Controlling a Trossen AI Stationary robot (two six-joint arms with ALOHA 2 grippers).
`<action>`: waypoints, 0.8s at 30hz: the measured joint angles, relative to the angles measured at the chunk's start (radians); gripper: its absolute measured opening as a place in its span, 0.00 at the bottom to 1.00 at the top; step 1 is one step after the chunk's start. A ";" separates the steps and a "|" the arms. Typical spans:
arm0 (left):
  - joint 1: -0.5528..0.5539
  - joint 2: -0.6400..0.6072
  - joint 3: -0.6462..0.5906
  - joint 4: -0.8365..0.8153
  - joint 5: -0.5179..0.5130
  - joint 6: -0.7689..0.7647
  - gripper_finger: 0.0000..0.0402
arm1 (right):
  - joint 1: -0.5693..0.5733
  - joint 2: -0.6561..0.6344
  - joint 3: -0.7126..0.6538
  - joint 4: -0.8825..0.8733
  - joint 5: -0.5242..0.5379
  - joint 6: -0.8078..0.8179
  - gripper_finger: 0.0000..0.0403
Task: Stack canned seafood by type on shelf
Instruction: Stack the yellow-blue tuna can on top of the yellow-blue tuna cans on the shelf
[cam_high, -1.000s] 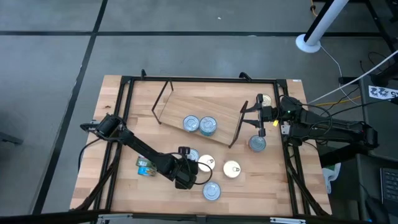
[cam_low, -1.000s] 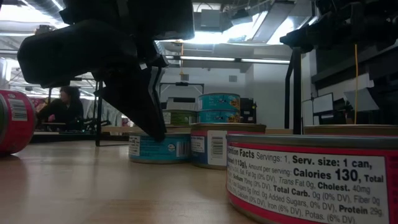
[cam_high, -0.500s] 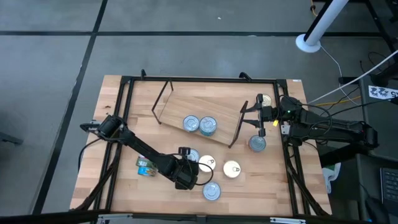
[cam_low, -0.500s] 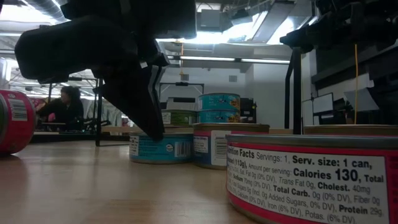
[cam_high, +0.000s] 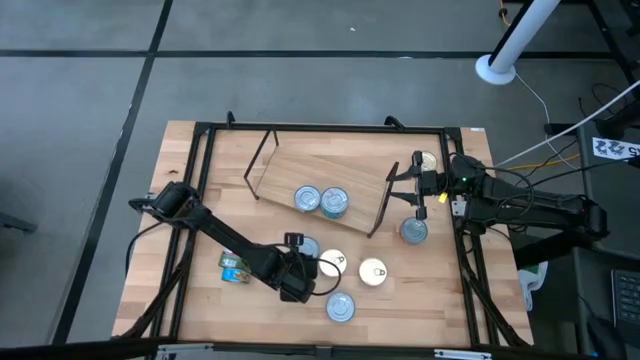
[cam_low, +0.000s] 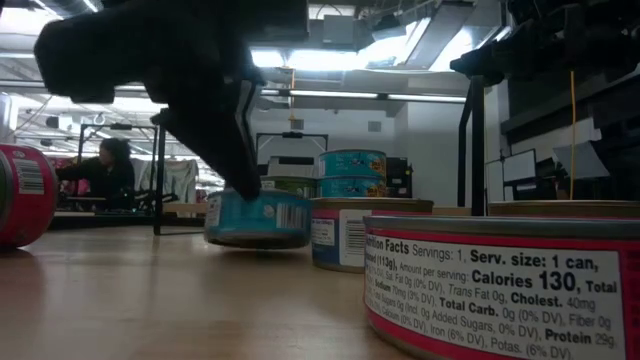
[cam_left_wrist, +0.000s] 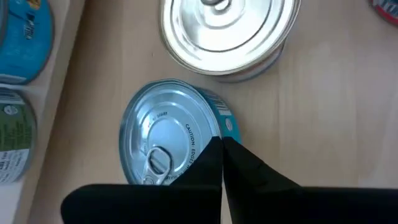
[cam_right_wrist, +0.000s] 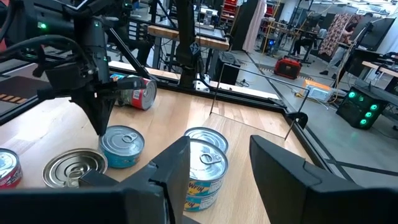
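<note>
My left gripper (cam_high: 299, 266) is shut on a teal-labelled tin (cam_left_wrist: 168, 143) with a silver pull-tab lid, near the table's front middle; the tin also shows in the low view (cam_low: 257, 220). The shelf (cam_high: 300, 165), a light-wood board on black wire legs, stands at the far middle with three tins (cam_high: 321, 200) on its near edge, two of them stacked. My right gripper (cam_high: 408, 196) is open and empty at the shelf's right end, its fingers pointing level toward those tins (cam_right_wrist: 203, 163). Other tins stand on the tabletop. My left gripper pinches the teal tin's top rim (cam_left_wrist: 219, 132) between its two fingers, on one side of the lid. The fingers (cam_low: 232, 150) come slanting down from above. The tin is lifted just clear of the table, lid up and nearly level.
Close around the held tin are a silver-lidded tin (cam_high: 330, 263), a gold-lidded tin (cam_high: 373, 272) and one nearer the front (cam_high: 340, 307). A red-green tin (cam_high: 235, 268) lies on its side at the left. A tin (cam_high: 413, 231) stands below my right gripper. People sit in the room beyond.
My left gripper has risen a little with the teal tin. The tin stood on the table a second ago and now hangs just above it.
</note>
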 joint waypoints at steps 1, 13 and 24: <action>0.000 -0.005 0.000 0.000 -0.004 0.001 0.00 | 0.000 0.000 0.000 0.000 0.000 0.000 0.42; 0.000 -0.035 0.002 0.006 -0.036 0.005 0.00 | 0.000 0.000 0.000 0.001 0.000 0.000 0.42; 0.001 -0.098 0.007 0.008 -0.050 0.013 0.00 | 0.000 0.000 0.000 0.002 0.000 0.000 0.42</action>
